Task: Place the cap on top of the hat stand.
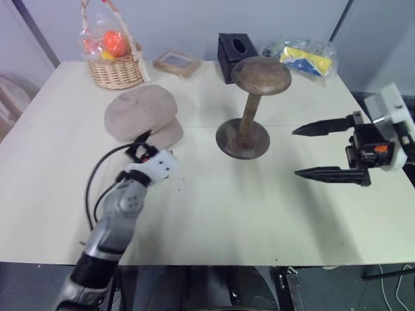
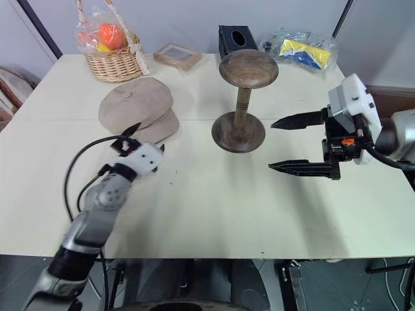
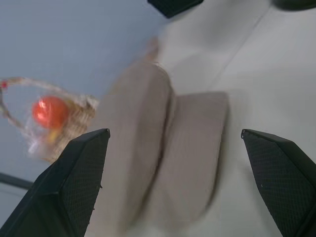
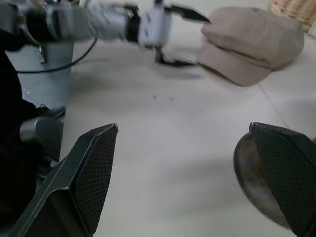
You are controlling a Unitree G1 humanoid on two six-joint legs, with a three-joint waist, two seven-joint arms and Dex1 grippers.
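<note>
On the cream table [image 1: 214, 220], the left claw [image 2: 130, 137] hangs with its two black fingers spread wide and empty, tips just at the brim of the soft beige-tan fabric cap [image 1: 142, 113]. The right claw [image 1: 311, 152] gapes wide too, holding nothing, beside the dark brown turned-wood hat stand [image 1: 249, 107], which stands upright right of the cap. Farther back sit a wicker basket [image 1: 118, 68] and a black tissue box [image 1: 235, 52].

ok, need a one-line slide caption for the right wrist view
Open left gripper at the brim of the beige newsboy cap on the table, hat stand base near the right gripper's fingers.
</note>
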